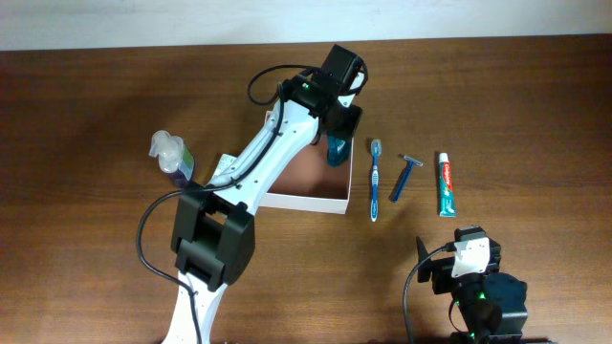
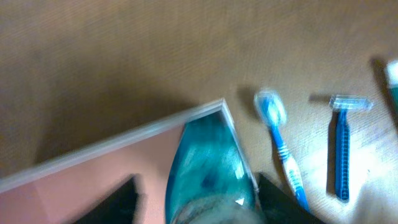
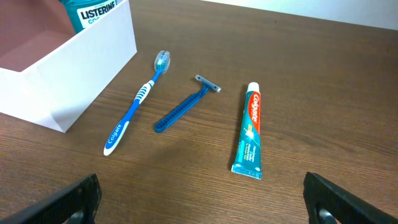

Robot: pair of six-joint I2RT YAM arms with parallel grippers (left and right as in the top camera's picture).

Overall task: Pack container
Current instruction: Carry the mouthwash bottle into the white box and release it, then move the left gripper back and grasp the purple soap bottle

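Observation:
The container (image 1: 306,203) is a shallow white box with a pinkish inside, mid-table; its corner shows in the left wrist view (image 2: 124,134) and the right wrist view (image 3: 74,68). A teal mouthwash bottle (image 1: 337,151) stands in its far right corner (image 2: 208,168), with the label in the right wrist view (image 3: 87,12). My left gripper (image 1: 339,134) is over it, fingers (image 2: 196,199) either side with a gap at one finger. A blue toothbrush (image 1: 375,179), blue razor (image 1: 404,178) and toothpaste tube (image 1: 447,183) lie right of the box. My right gripper (image 3: 202,199) is open and empty near the front edge (image 1: 457,250).
A small bottle with a clear cap (image 1: 170,153) stands left of the box, beside the left arm. The toothbrush (image 3: 137,106), razor (image 3: 183,109) and toothpaste (image 3: 250,130) lie side by side on bare wood in front of the right gripper.

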